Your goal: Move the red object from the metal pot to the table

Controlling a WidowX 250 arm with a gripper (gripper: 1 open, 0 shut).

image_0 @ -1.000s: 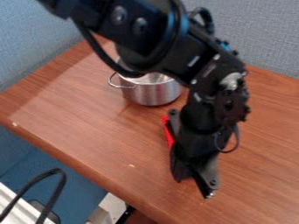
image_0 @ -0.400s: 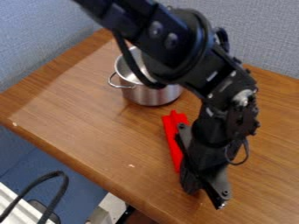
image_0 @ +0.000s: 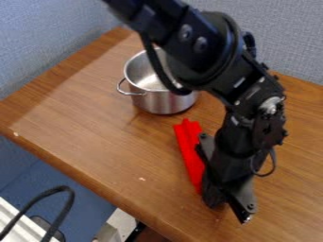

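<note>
The red object is a long red block that seems to lie flat on the table, pointing from the pot toward the front edge. The metal pot stands behind it at the table's back, partly covered by the black arm. My gripper reaches down at the block's near right end, close to the front edge, with its fingers apart. The block's near end runs up against the gripper's side. Whether the fingers pinch it, I cannot tell.
The table's front edge runs diagonally to the left of the gripper. A black cable loops below the table at the lower left. A blue wall stands behind the table.
The arm has shifted right and a little down toward the front edge. More of the red block's length now shows to its left. The pot has not moved.
</note>
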